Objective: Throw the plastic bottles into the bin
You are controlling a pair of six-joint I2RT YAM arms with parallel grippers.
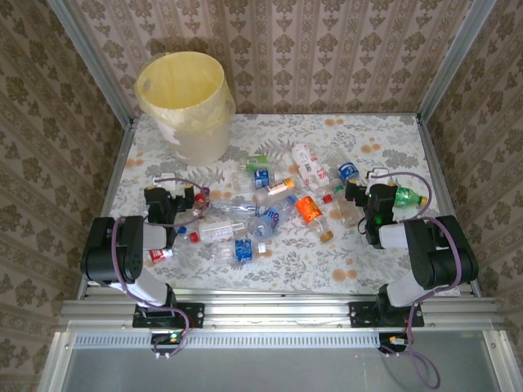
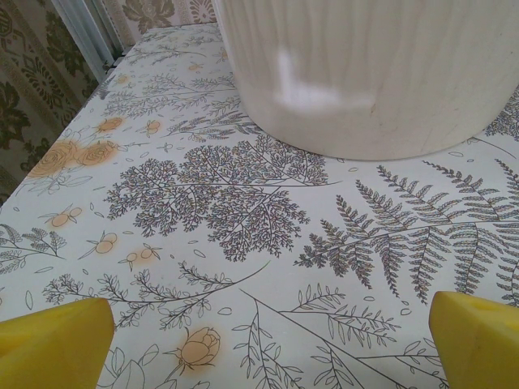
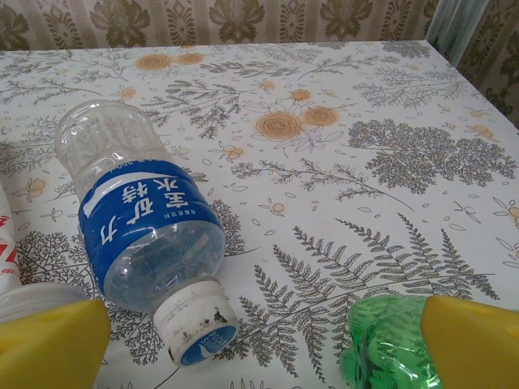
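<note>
Closest in, the yellow fingertips of my right tool stand at full spread with nothing between them but the fern-printed desk. Just inside the right finger lies a green bottle, its thin plastic crumpled and lumpy. Ahead and to the left, a clear blue-labelled bottle rests on its side with its white cap pointing back at me. A pale rim at the lower left edge is probably another bottle, though too little of it shows to be sure.

I judge the green bottle the nearer pick. I would slide right until it sits centred between the fingers, then come down across its body, not its neck. These are round, glossy and light, so they roll on the smooth cloth and squash under pressure. A slow, square close should hold better than a pinch at one end.

My left tool is just as wide and just as empty. It faces the bin, whose pale wall is faintly ribbed and shiny. From above, the bin stands at the desk's far left corner, lined with a yellowish bag, and the plastic bottles lie scattered between my two tools.
</note>
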